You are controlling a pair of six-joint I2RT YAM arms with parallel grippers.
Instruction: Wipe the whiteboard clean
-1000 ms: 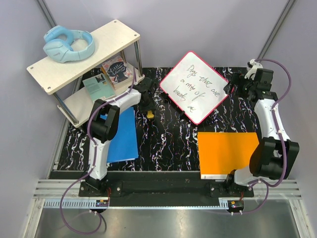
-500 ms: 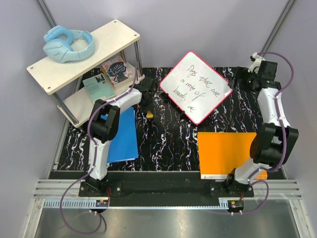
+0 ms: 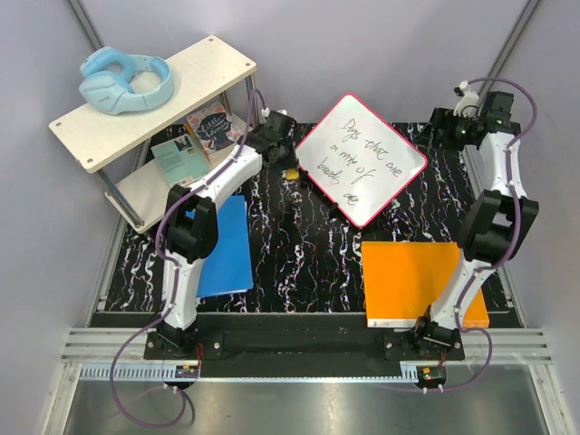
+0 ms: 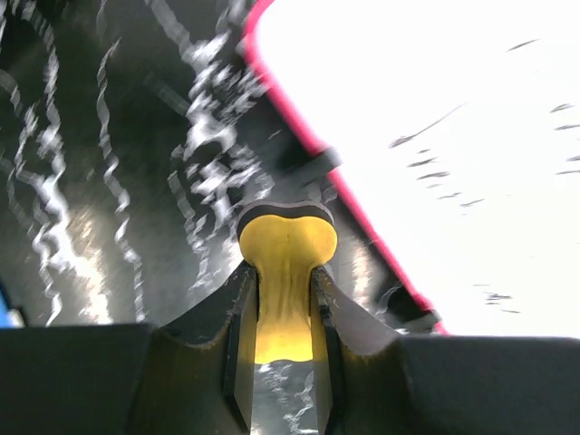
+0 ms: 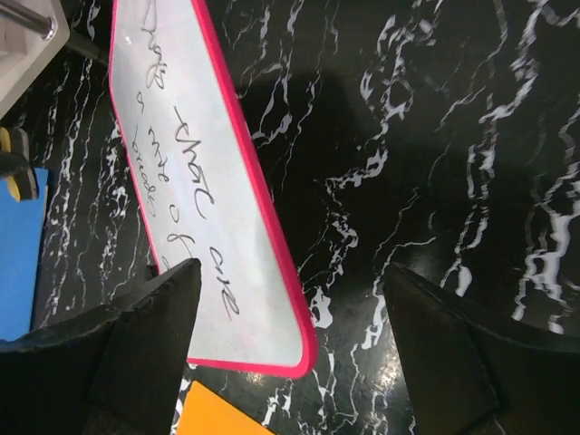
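Whiteboard (image 3: 361, 161) lies corner-on at far middle of the worktop (image 3: 308, 263), writing all there. Left end effector (image 4: 285, 285) clamped on yellow eraser (image 4: 286, 245), just beside the board's red frame. Right end effector (image 5: 292, 272) fingers apart, off the right corner, holding nothing. Risk: eraser snags the frame, or the wipe drags the unpinned board sideways; eraser could twist in the grip

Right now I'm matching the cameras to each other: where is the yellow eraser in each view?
Top external: the yellow eraser is in the left gripper, just left of the whiteboard.
Left wrist: bottom centre, pinched in the gripper, beside the board's red frame.
Right wrist: far left edge, partly cut off.
Shared landmark: the whiteboard's red frame with handwriting inside it.
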